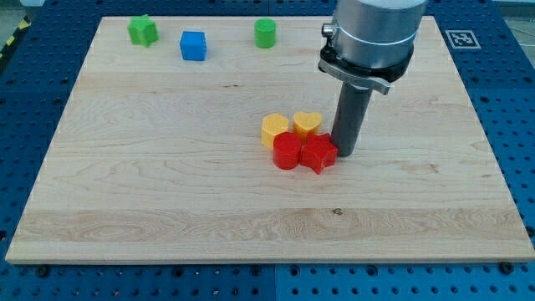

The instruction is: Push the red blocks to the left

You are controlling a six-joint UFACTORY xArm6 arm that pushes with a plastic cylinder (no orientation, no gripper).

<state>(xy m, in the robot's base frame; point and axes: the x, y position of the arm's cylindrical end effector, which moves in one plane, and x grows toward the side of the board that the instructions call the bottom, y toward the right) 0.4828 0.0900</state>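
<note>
Nearest the camera lay the bare front strip of the wooden board (251,226), and just beyond it, near the middle, sat the two red blocks. One red block (287,151), roundish in outline, touched the other, a red star-shaped block (318,154), on the star's left side in the view.

Directly behind the reds, toward the view's top, two yellow blocks crowded in: a yellow block (274,130) of roughly hexagonal outline at the view's left and a yellow heart-shaped block (307,124) beside it. Both looked to be pressed against the red pair, so the four formed one tight cluster. Nothing stood on the board to the view's left of the reds.

Well apart, along the view's top edge, were a green star-shaped block (143,31) at the left, a blue cube (193,45) just right of it, and a green cylinder (265,33) further right.

My tip (348,155) stood on the board at the right side of the red star-shaped block, touching it or very nearly so; the exact contact could not be made out. The rod carried nothing and clasped nothing, being a plain pusher. The grey arm housing (368,38) rose above it at the view's top.
</note>
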